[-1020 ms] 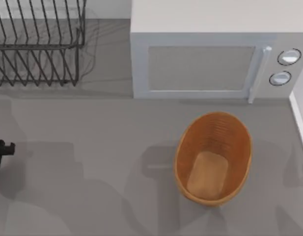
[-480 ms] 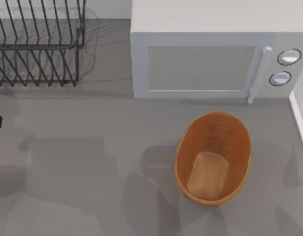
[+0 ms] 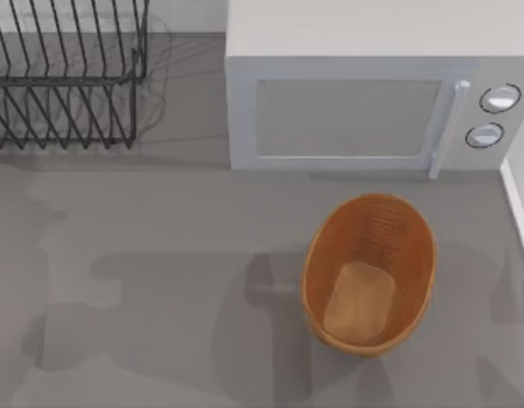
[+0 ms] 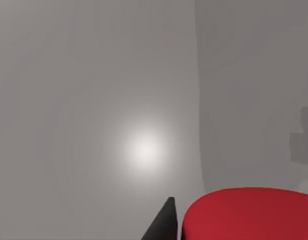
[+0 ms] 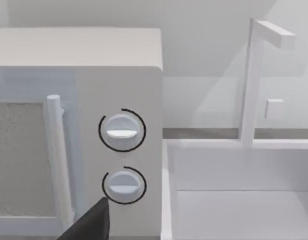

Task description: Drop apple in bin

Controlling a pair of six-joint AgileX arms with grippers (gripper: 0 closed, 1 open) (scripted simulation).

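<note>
The left tool [image 4: 166,225] has gone off the top view's left edge. A dark finger sits right beside the apple [image 4: 248,215]; whether it grips it cannot be told. The bin [image 3: 317,255] waits empty, so the carry comes next.

One bin [image 3: 369,274], one apple [image 4: 248,214], one microwave [image 3: 363,102] — two dials — one wire rack [image 3: 66,76].

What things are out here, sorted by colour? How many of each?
Red: 1, the small round apple
Orange-brown: 1, the woven oval basket bin
Black: 1, the wire rack
White: 2, the boxy microwave and the sink
Total: 5
</note>
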